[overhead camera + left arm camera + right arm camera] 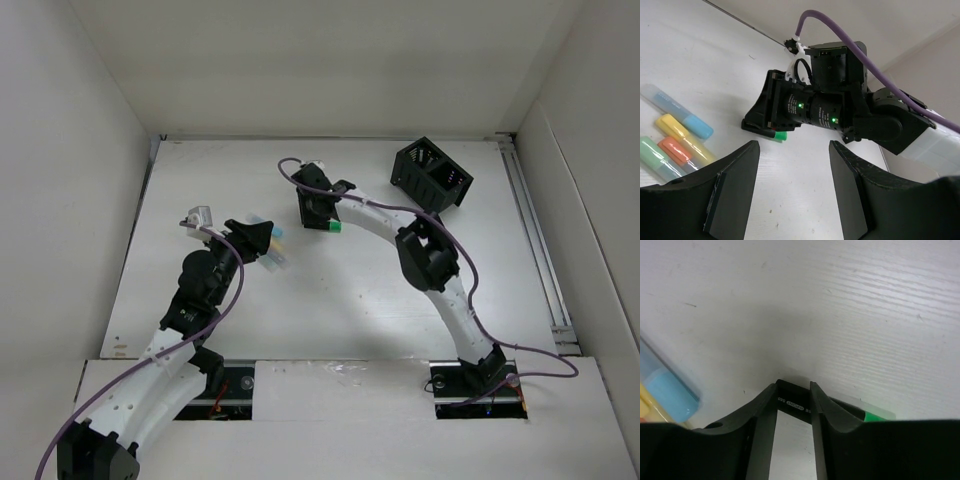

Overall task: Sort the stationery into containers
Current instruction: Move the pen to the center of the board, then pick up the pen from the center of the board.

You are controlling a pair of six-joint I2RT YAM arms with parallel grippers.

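Note:
Several highlighter markers (677, 142) with pale blue, yellow, orange and green ends lie side by side just right of my left gripper (792, 192), which is open and empty above the table. The pile also shows in the top view (277, 246). My right gripper (318, 212) is down at the table on a black marker with a green end (335, 227). In the right wrist view the marker's black body (794, 401) lies across the fingertips, with the jaws a narrow gap apart. Whether they grip it I cannot tell. The black mesh organizer (432, 174) stands at the back right.
White walls close in the table on the left, back and right. The purple cable (850, 42) loops over the right wrist, close in front of my left gripper. A pale blue marker end (667, 390) lies left of the right fingers.

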